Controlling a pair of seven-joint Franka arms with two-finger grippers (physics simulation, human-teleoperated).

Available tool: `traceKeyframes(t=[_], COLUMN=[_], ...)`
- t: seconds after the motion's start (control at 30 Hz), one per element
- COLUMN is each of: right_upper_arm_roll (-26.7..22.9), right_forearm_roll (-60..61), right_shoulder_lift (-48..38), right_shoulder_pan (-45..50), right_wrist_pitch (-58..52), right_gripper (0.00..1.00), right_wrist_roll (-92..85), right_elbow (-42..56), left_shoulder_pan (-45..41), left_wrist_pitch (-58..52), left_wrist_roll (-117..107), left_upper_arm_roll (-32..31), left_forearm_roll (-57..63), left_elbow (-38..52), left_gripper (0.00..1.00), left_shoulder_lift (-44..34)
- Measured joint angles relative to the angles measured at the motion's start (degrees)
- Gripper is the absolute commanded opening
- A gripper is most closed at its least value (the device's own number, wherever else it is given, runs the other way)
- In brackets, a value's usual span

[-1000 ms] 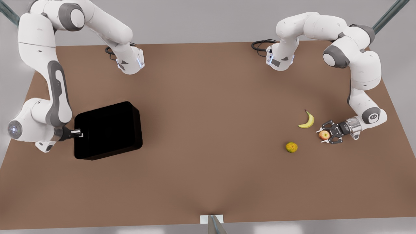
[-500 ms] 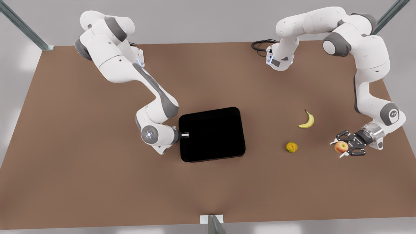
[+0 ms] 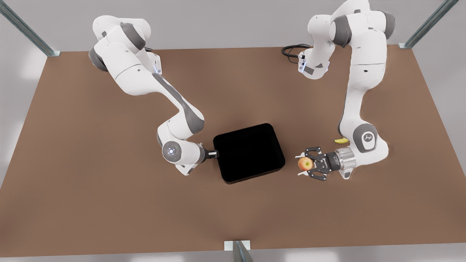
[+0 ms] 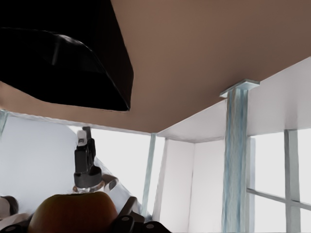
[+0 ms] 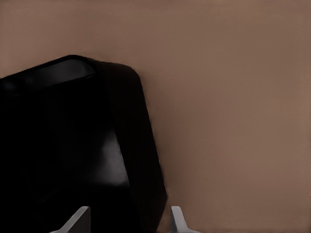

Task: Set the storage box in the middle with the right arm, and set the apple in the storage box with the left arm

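In the middle of the brown surface (image 3: 109, 203) sits the big black storage box (image 3: 251, 153), with the right gripper (image 3: 215, 154) open at its wall on the front view's left. Just beside the box, the left gripper (image 3: 305, 164) holds the small apple (image 3: 305, 163) tight. I think the apple must next go over the box and be let go.

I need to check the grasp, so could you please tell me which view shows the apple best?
The front view: the whole apple sits between the left pincer's fingers, beside the storage box. The left wrist view catches its top edge.
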Motion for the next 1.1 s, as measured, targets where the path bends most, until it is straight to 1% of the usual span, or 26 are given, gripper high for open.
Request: traceKeyframes(t=[0.07,0.13,0.17,0.2,0.23,0.27,0.3,0.33,0.37,0.43,0.5,0.53,0.57,0.6,0.67,0.7,0.73,0.77,0.8,0.83,0.87,0.9,0.97,1.0,1.03,1.1], right_upper_arm_roll=[-0.41,-0.65,-0.71,-0.7,-0.32,-0.41,-0.28,-0.5,-0.46,-0.21,-0.36,-5.34,-16.08,-18.49,-18.74,-18.7,-19.07,-19.18,-19.46,-19.5,-19.43,-19.42,-19.43,-19.51,-19.51,-19.48], right_forearm_roll=[-0.57,-5.78,-10.41,-16.92,-20.79,-20.9,-20.07,-19.49,-19.41,-19.63,-19.46,-19.27,-17.48,-13.75,-13.37,-13.19,-12.33,-10.38,-10.2,-10.12,-10.11,-10.06,-9.3,-7.98,-7.66,-7.56], right_shoulder_lift=[-1.56,-5.63,-7.55,-10.41,-14.39,-18.39,-23.09,-28.84,-30.17,-29.82,-31.96,-34.47,-35.94,-40.11,-42.86,-45.73,-51.84,-53.41,-53.58,-53.43,-53.67,-53.53,-53.67,-54.02,-54.45,-54.56], right_shoulder_pan=[-0.84,-4.02,-6.37,-7.32,-11.27,-15.44,-20.03,-22.61,-23.87,-23.03,-23.22,-19.4,-9.5,-8.94,-12.15,-13.93,-14.59,-12.3,-13.18,-14.3,-13.07,-12.96,-13.17,-13.21,-13.31,-13.55], right_wrist_pitch=[-5.7,-10.85,-17.39,-26.48,-32.44,-34.97,-35.54,-34.12,-32.59,-31.18,-31.35,-32.2,-32.89,-30.14,-27.57,-21.96,-11.73,-10.39,-10.42,-10.41,-10.92,-12.28,-16.29,-17.49,-17.63,-17.64], right_gripper=[1.0,1.0,1.0,1.0,1.0,1.0,1.0,1.0,1.0,1.0,1.0,1.0,1.0,1.0,1.0,1.0,1.0,1.0,1.0,1.0,1.0,1.0,1.0,1.0,1.0,1.0], right_wrist_roll=[-0.15,-1.12,-5.11,-7.59,-11.48,-17.83,-20.06,-20.18,-20.28,-20.59,-25.22,-25.3,-25.22,-25.22,-24.97,-23.31,-22.86,-22.85,-23.36,-23.46,-23.46,-23.64,-23.72,-23.64,-23.64,-23.64], right_elbow=[5.26,5.68,7.57,8.68,8.4,6.73,3.46,-2.16,-3.78,-3.18,-2.38,-3.51,-4.72,-12.26,-17.89,-23.46,-33.67,-35.18,-35.32,-35.23,-34.95,-33.55,-30.87,-30.89,-31.14,-30.93], left_shoulder_pan=[-1.06,-2.19,-2.83,-3.1,-3.12,-3.05,-3.4,-3.68,-3.75,-3.73,-3.98,-4.01,-4.01,-4.01,-4.02,-4.01,-3.94,-3.84,-3.77,-3.41,-1.78,-0.31,3.33,5.09,6.28,6.1], left_wrist_pitch=[7.87,15.15,17.36,19.88,22.97,25.64,28.66,29.43,30.09,29.33,28.62,28.37,28.2,28.09,27.3,26.48,21.04,19.15,19.0,19.07,18.98,15.11,13.21,12.72,9.2,-3.12], left_wrist_roll=[-6.97,-11.51,-12.9,-13.67,-14.57,-14.98,-16.02,-16.68,-15.98,-16.99,-17.32,-17.43,-17.58,-17.63,-17.48,-17.57,-17.37,-17.1,-17.14,-17.32,-15.79,-8.29,18.29,28.21,37.77,50.42], left_upper_arm_roll=[-6.43,-10.64,-12.2,-14.71,-16.83,-18.57,-19.95,-20.19,-20.67,-20.87,-21.17,-21.19,-21.18,-21.25,-21.2,-21.17,-20.6,-19.4,-18.09,-14.9,-12.58,-12.13,-12.02,-12.02,-11.97,-10.12], left_forearm_roll=[3.26,7.04,8.82,10.56,12.09,13.34,14.32,15.33,16.3,20.56,25.7,28.1,30.21,32.0,34.69,36.39,39.39,43.1,46.95,50.1,52.85,56.69,64.63,68.86,72.71,79.84], left_elbow=[0.97,1.01,1.04,1.03,1.11,1.13,1.19,2.0,2.42,2.63,2.63,2.78,2.64,2.81,3.67,4.98,8.78,11.01,11.54,12.59,12.31,11.49,2.13,0.0,-0.03,2.57], left_gripper=[0.21,0.21,0.21,0.21,0.21,0.21,0.21,0.24,1.0,1.0,1.0,1.0,1.0,1.0,1.0,1.0,1.0,1.0,1.0,1.0,1.0,1.0,1.0,1.0,1.0,1.0], left_shoulder_lift=[0.56,0.99,1.36,2.06,2.73,3.36,3.82,4.65,4.99,5.53,5.79,5.79,5.71,5.7,5.64,5.14,4.66,3.64,1.98,0.02,-2.58,-6.1,-15.57,-18.94,-21.3,-26.82])
